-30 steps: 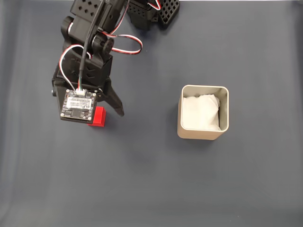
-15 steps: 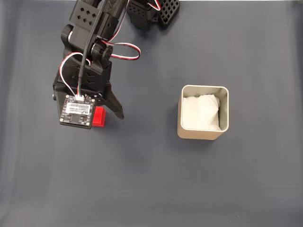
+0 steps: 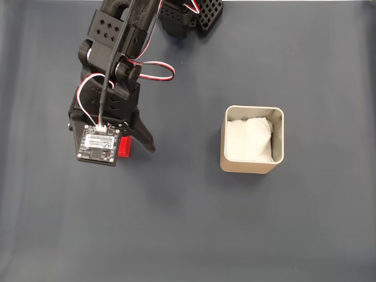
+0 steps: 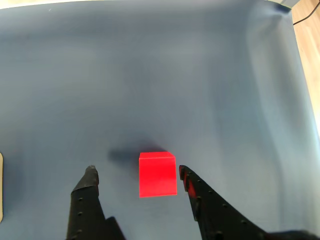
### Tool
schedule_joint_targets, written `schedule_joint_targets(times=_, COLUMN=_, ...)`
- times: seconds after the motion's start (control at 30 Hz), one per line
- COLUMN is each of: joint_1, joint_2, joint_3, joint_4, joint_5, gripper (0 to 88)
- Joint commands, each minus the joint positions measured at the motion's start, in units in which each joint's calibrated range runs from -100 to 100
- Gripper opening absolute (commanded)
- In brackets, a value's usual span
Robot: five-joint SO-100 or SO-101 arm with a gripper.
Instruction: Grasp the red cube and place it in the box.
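As the fixed view looks straight down on a dark blue-grey cloth [image 3: 194, 223], my black arm [image 3: 117, 53] reaches in from the top edge toward the left side. A small circuit board [image 3: 98, 145] on my wrist covers most of the red cube [image 3: 125, 147], of which a strip shows at the board's right edge. One black finger [image 3: 144, 139] slants down just right of the cube. The box [image 3: 281, 141] — beige, square, lined with crumpled white paper [image 3: 249, 140] — stands well apart to the right.

In the wrist view, my gripper [image 4: 136, 173] is spread open and holds nothing. The red cube [image 4: 157, 174] sits on the cloth between my two fingers — almost touching the right finger [image 4: 200, 200], with a clear gap to the left one [image 4: 87, 192].
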Motion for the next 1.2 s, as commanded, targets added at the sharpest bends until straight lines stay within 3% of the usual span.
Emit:
schedule_joint_targets(times=0.0, joint_1=-0.4, joint_2=0.0, joint_3=-1.6, joint_4=-1.2, joint_5=-0.5, gripper=38.9)
schedule_joint_targets(times=0.13, joint_1=-0.4, joint_2=0.2, joint_3=-1.6, joint_4=-1.7, joint_5=-0.8, gripper=37.3)
schedule_joint_targets(times=0.4, joint_1=-0.9, joint_2=-0.4, joint_3=-1.2, joint_4=-1.2, joint_5=-0.2, gripper=11.0)
schedule_joint_targets(times=0.57, joint_1=-1.4, joint_2=-0.9, joint_3=-1.2, joint_4=-0.3, joint_5=0.2, gripper=1.5)
schedule_joint_targets(times=0.9, joint_1=-2.8, joint_2=-4.5, joint_3=-0.5, joint_4=1.0, joint_5=0.1, gripper=0.3)
schedule_joint_targets(times=1.17, joint_1=-4.9, joint_2=-13.2, joint_3=-0.1, joint_4=10.1, joint_5=0.6, gripper=0.3)
